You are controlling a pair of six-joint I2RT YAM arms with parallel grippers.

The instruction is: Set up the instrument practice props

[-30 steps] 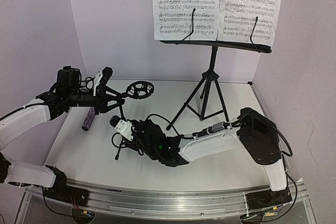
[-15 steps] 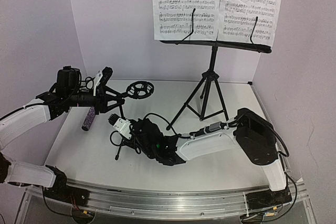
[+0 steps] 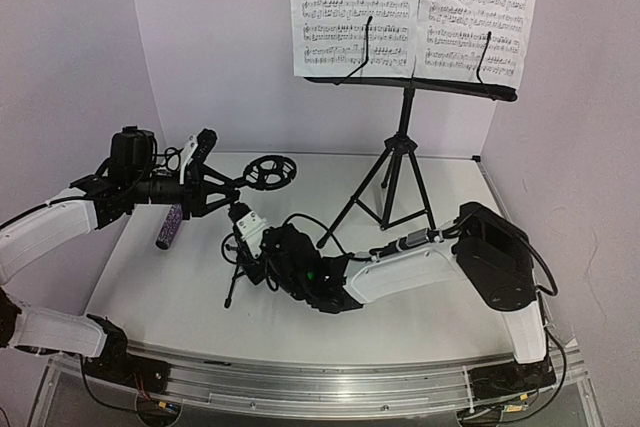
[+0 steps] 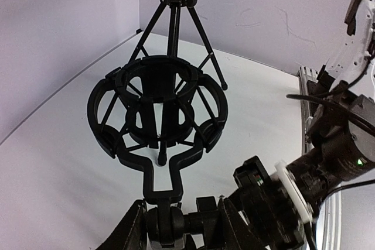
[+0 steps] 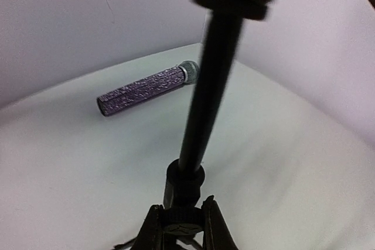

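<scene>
The small black mic stand (image 3: 236,247) hangs tilted over the table between both arms, its ring holder (image 3: 268,172) pointing toward the right. My left gripper (image 3: 203,195) is shut on the swivel joint (image 4: 167,226) just below the ring holder (image 4: 157,106). My right gripper (image 3: 243,231) has its fingers (image 5: 151,232) pressed on the knurled collar (image 5: 183,219) at the foot of the pole (image 5: 208,98). The glittery purple microphone (image 3: 170,227) lies on the table at the left, beyond the pole (image 5: 146,89). The tall music stand (image 3: 400,162) stands at the back right with two sheet-music pages (image 3: 355,12) on its tray (image 3: 415,87).
The music stand's tripod legs (image 3: 350,217) spread over the table just behind my right arm (image 3: 410,272). White walls close the table at the back and on both sides. The stand's folded legs (image 3: 231,287) reach down to the table near the front.
My right gripper's fingers have closed in on the lower collar. The left arm has held still.
</scene>
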